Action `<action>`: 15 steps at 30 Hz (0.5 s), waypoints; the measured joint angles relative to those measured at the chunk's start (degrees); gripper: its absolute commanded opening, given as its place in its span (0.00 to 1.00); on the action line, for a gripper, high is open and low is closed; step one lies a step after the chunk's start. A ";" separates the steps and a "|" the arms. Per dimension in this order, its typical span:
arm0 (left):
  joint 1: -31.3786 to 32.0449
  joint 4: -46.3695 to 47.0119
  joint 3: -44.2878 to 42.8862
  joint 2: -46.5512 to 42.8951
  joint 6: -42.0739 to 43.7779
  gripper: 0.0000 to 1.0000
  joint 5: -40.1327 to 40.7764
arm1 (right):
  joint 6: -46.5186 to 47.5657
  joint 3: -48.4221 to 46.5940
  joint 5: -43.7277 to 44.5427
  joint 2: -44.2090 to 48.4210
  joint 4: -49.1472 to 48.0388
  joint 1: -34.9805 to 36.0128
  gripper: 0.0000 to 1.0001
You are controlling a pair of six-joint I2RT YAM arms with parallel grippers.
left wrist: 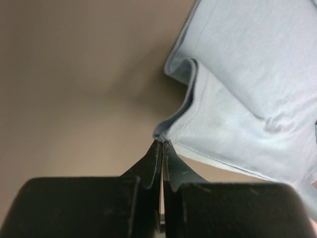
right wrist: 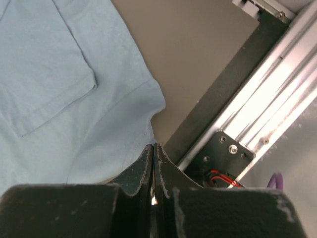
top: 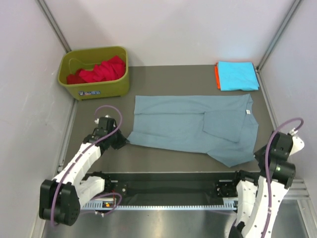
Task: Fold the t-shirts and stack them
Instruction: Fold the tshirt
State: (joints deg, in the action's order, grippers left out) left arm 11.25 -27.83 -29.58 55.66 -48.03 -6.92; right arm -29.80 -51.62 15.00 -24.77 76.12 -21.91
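Observation:
The dusty grey-blue t-shirt (top: 188, 124) lies spread across the middle of the table, its right part folded inward, with a small white neck label (top: 247, 113). My left gripper (top: 126, 140) is shut on the shirt's near-left corner, which bunches at the tips in the left wrist view (left wrist: 162, 143). My right gripper (top: 257, 152) is shut at the shirt's near-right edge; in the right wrist view (right wrist: 154, 146) the hem runs into the closed tips. A folded cyan t-shirt (top: 237, 75) lies on an orange one (top: 217, 75) at the back right. A red t-shirt (top: 101, 70) lies crumpled in the bin.
The olive-green plastic bin (top: 94, 89) stands at the back left. A metal rail (top: 168, 203) (right wrist: 267, 114) with black brackets runs along the near edge, close to my right gripper. White walls close in both sides and the back.

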 measured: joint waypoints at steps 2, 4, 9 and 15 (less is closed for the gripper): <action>0.00 -0.02 -2.08 1.97 0.87 0.00 -0.13 | 0.76 -0.04 -0.22 -2.95 -2.45 0.02 0.00; 0.00 0.24 -4.50 4.24 1.70 0.00 -0.15 | 1.29 -0.70 -0.33 -6.36 -5.20 0.22 0.00; 0.00 1.55 -10.40 10.45 2.80 0.00 -0.15 | 2.38 -4.83 -1.88 -17.57 -14.82 1.97 0.00; -0.02 2.75 -17.11 19.28 2.99 0.00 -0.13 | 4.81 -8.90 -4.90 -32.76 -24.85 4.04 0.00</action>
State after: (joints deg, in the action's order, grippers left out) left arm 11.22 -25.08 -46.70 74.94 -45.04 -7.05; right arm -24.99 -60.51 10.11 -57.54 51.27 -17.87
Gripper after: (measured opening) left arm 0.011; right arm 0.004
